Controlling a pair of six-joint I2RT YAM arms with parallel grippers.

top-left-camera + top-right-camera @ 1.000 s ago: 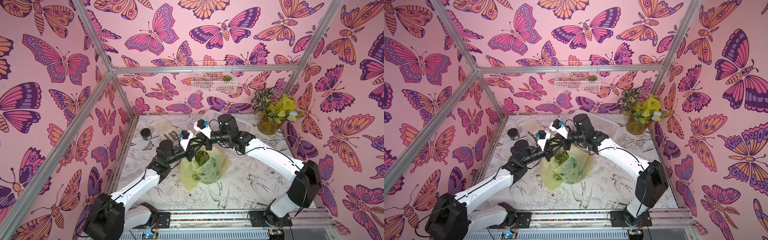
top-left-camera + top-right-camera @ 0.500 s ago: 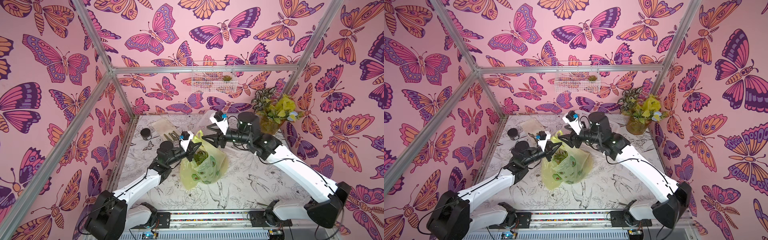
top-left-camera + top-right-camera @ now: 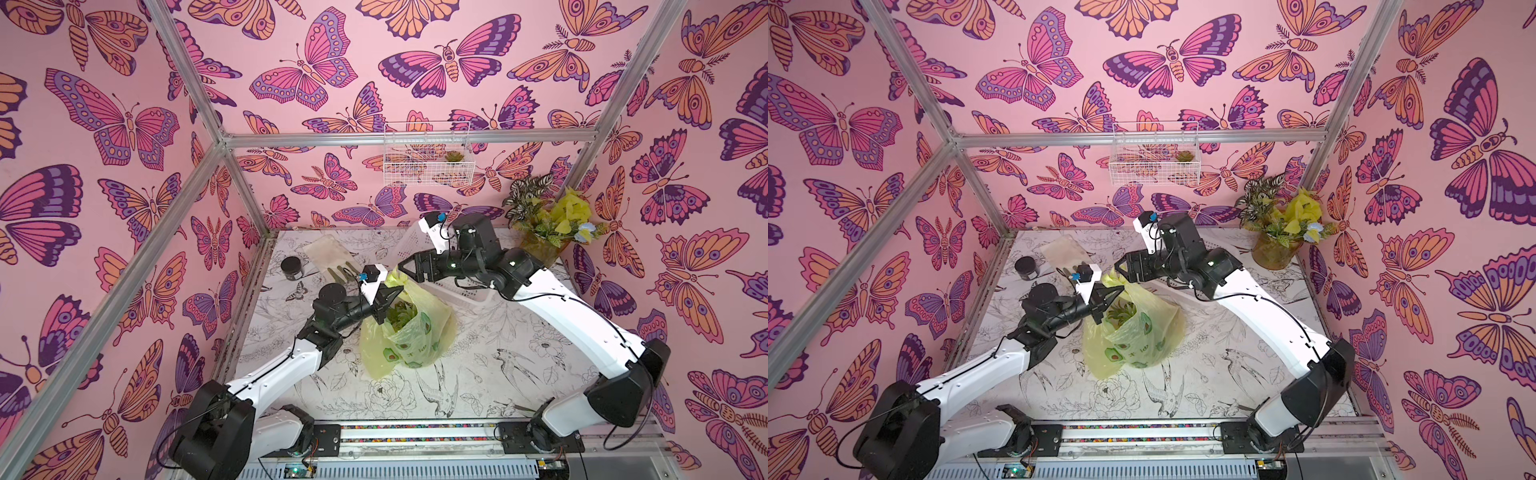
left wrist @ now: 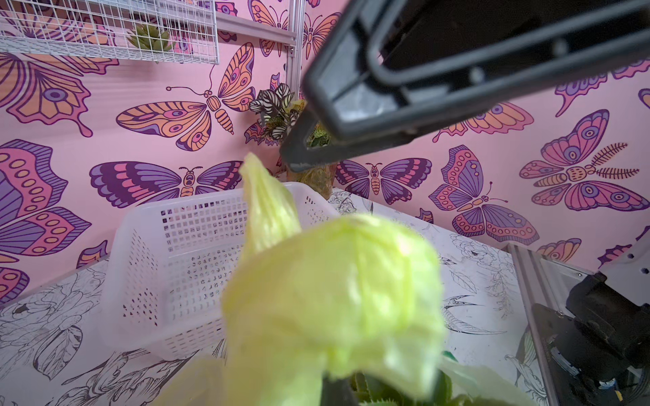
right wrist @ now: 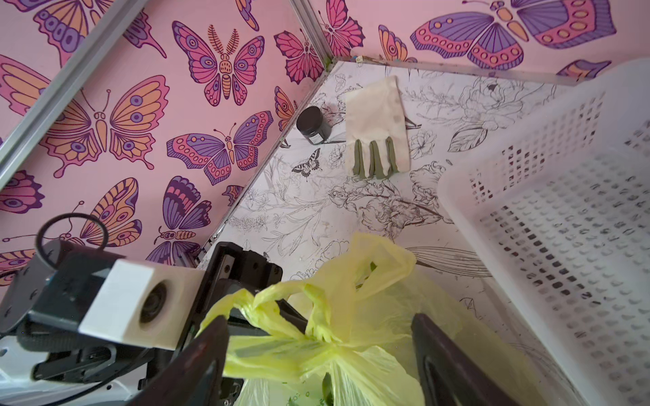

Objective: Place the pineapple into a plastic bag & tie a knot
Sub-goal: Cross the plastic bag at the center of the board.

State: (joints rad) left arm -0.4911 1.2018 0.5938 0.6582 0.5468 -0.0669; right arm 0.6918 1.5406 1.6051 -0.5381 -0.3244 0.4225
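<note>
1. low in the centre of both top views, the bag (image 3: 409,332) stands on the table where it stood a second ago. the pineapple (image 3: 401,313) shows as green leaves in its mouth.
2. just left of the mouth, the left claw (image 3: 395,295) stays pressed together, pinching one bag handle. it has barely shifted.
3. low in the centre of the right wrist view, the handles meet in a loose twist, the knot (image 5: 329,339). i judge it a first crossing, not yet cinched.
4. just above, mid-frame, the right claw (image 3: 401,266) has changed most. a second ago it sat closed beside the left one over the mouth, then it drew off toward the upper right. now its jaws are spread with nothing in them, and the handle (image 4: 267,207) it let go stands free just below its tips.
5. so one pull looks done. the right claw will likely need a fresh grip, and the slack twist may loosen meanwhile.
6. behind, right of centre, the basket (image 3: 461,293) is unmoved. the glove (image 5: 376,130) and jar (image 5: 313,130) lie farther back, upper left.
</note>
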